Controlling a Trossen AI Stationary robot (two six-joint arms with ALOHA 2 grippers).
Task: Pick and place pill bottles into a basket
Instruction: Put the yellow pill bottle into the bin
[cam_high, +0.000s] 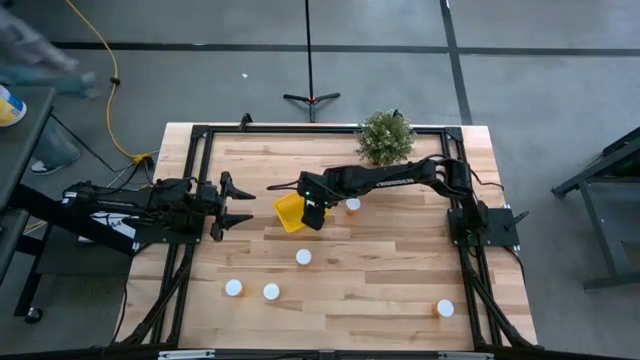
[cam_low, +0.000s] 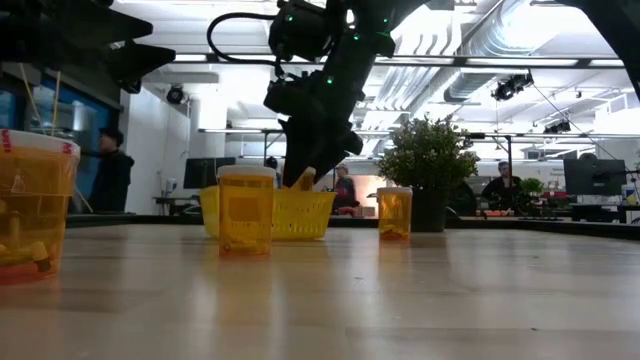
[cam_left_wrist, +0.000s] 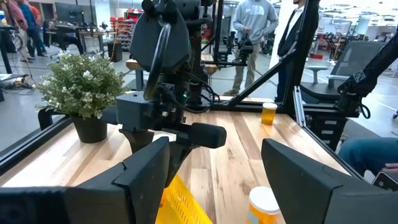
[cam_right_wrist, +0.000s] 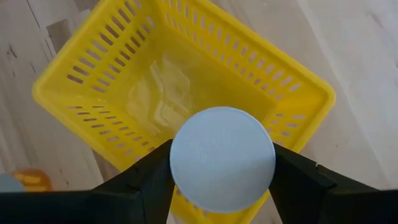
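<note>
Here the slatted yellow basket (cam_right_wrist: 186, 93) sits mid-table, its floor bare. Above it the right gripper (cam_right_wrist: 222, 167) clamps a white-capped pill bottle (cam_right_wrist: 222, 163) between its jaws. The left gripper (cam_high: 240, 205) waits beside, jaws apart, holding nothing.

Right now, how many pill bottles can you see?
6. One sits between the right pincer's fingers above the yellow basket. Five stand on the table: beside the basket, centre, two front left, one front right.
</note>
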